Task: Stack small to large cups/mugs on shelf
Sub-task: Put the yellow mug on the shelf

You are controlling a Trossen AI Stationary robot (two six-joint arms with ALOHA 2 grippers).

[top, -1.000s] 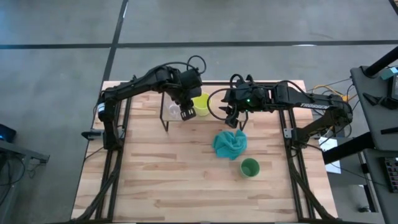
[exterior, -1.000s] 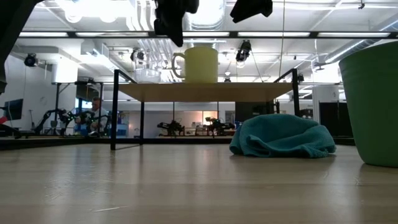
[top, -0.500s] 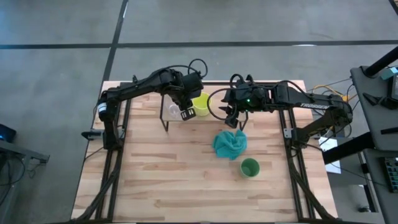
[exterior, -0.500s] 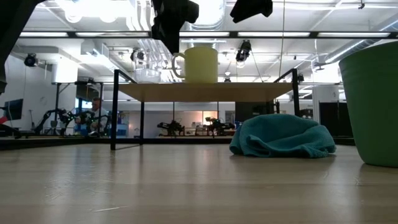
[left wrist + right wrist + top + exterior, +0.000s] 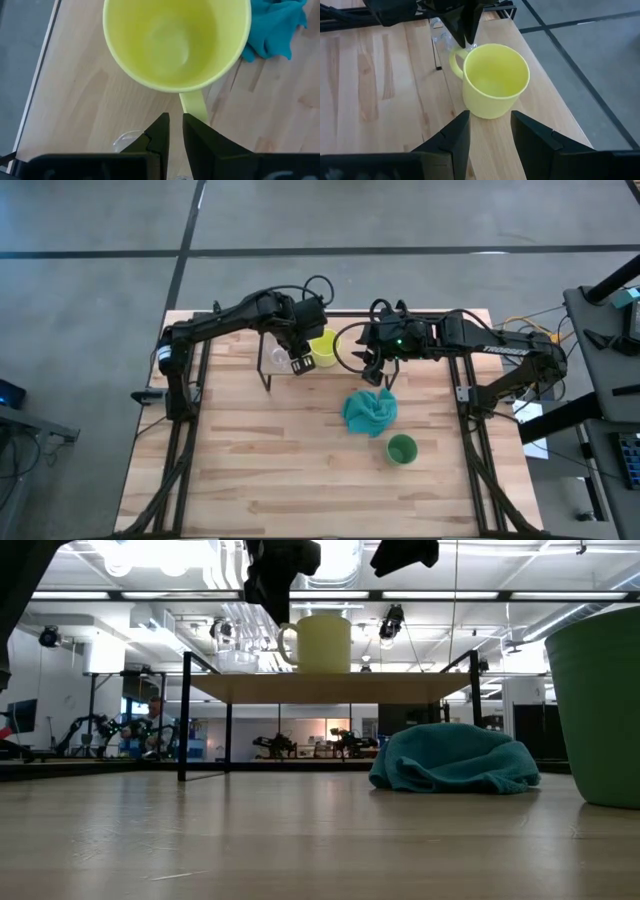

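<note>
- Hovering above the shelf [image 5: 345, 367] in the upper middle of the high view, the left gripper [image 5: 172, 131] sits over the handle side of the yellow mug [image 5: 322, 348], its fingers nearly pressed together with only a thin slit between them, pinching nothing.
- The right gripper [image 5: 487, 131] hangs just to the mug's right in the same view, fingers spread and empty, aimed at the mug's body.
- The yellow mug stands upright on the shelf; the clear glass cup [image 5: 278, 359] stands just beside it, on its handle side (faint in every view).
- The green cup [image 5: 401, 449] is well apart, on the worktop [image 5: 250, 470] at lower right of centre, with the teal cloth [image 5: 369, 410] between it and the shelf.
- Judged risk: the narrowed left fingers, coming down, could strike the mug's handle or nudge the glass off the shelf edge.
- Both arms crowd the same mug, so they may collide.
- Nothing looks nested yet, so the stack is barely begun.
</note>
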